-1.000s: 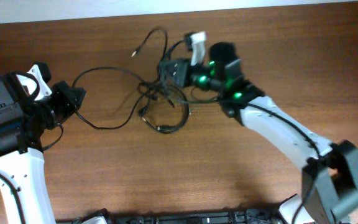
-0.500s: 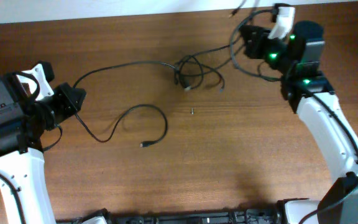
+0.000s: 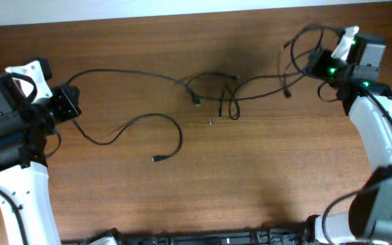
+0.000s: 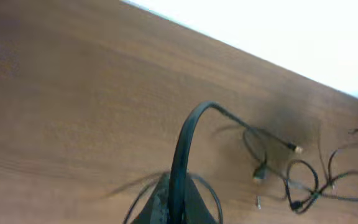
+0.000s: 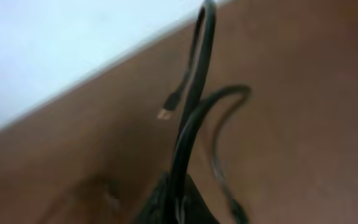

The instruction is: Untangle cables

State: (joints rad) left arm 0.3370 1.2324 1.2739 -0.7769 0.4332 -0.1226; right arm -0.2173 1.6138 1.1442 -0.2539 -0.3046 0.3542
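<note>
Pinched shut on the cables [image 3: 135, 72] at both ends, by left gripper [image 3: 70, 105] and right gripper [image 3: 312, 65]. Stretched side to side — knot [image 3: 216, 88] nearer the right.

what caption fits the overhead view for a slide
Two arms, jaws shut on black cables, stretch them over a wooden table; tangle mid-table.
</note>
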